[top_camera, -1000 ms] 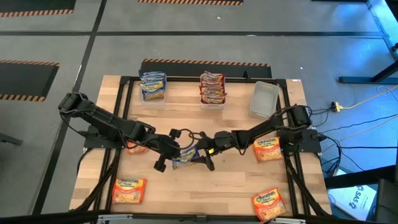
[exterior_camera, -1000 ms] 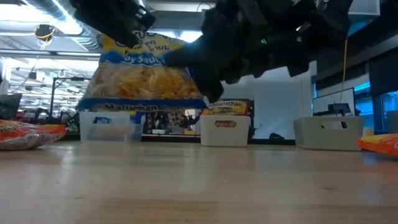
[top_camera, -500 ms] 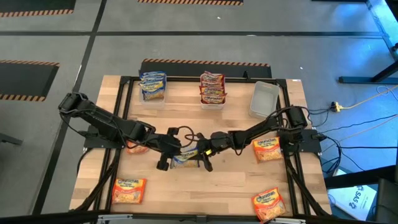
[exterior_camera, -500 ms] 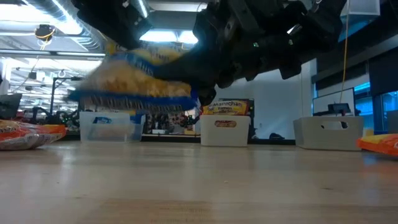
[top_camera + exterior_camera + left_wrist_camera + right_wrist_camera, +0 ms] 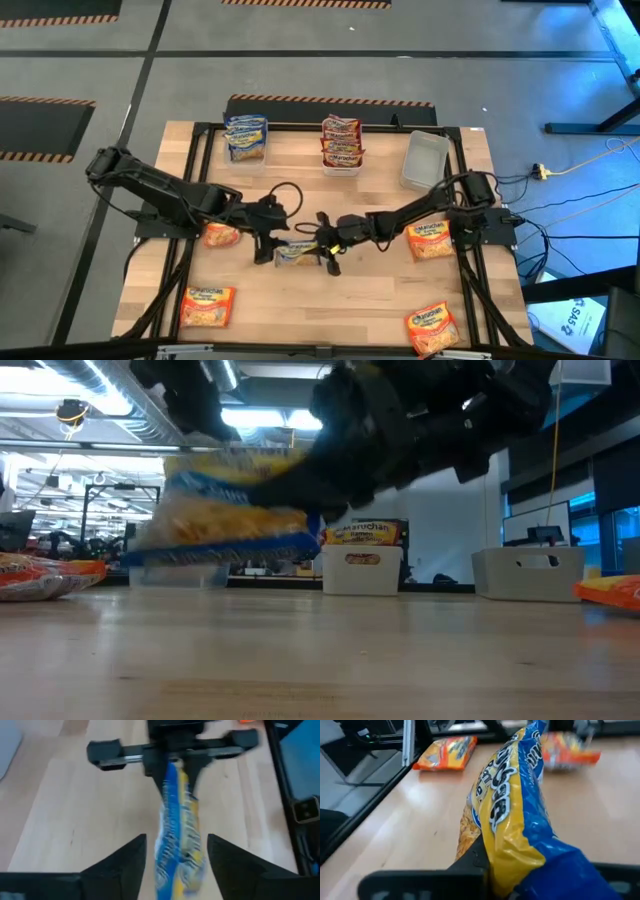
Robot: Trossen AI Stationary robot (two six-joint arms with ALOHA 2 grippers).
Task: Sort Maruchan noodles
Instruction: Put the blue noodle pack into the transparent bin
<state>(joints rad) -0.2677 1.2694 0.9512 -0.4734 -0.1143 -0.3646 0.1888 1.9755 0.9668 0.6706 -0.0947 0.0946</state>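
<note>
A blue-and-yellow noodle packet (image 5: 294, 250) hangs in the air over the table's middle, shown tilted in the low view (image 5: 225, 525). My right gripper (image 5: 322, 247) is shut on its right end. My left gripper (image 5: 268, 243) is open. In the left wrist view its fingers (image 5: 127, 862) stand on either side of the packet's left end (image 5: 176, 860) with a narrow gap. Other blue packets (image 5: 246, 138) and red packets (image 5: 341, 143) lie in bins at the far edge. Several orange packets lie flat on the table. My right gripper pinches the blue-and-yellow packet between its two fingers (image 5: 470, 862) at the end toward the table's right (image 5: 175, 775). The fingers come level from the right, along the packet. The packet is lifted clear of the table, on edge and tilted, reaching toward my left gripper.
An empty clear bin (image 5: 424, 160) stands at the far right. Orange packets lie at the left (image 5: 221, 235), near left (image 5: 207, 305), right (image 5: 430, 240) and near right (image 5: 432, 328). Bare wood (image 5: 330, 300) lies near the middle. A black frame edges the table.
The packet has tipped from standing upright and broadside to a lower, tilted lie, and has drifted slightly toward the table's left with my right gripper. My left gripper has drawn back a little toward the far left.
</note>
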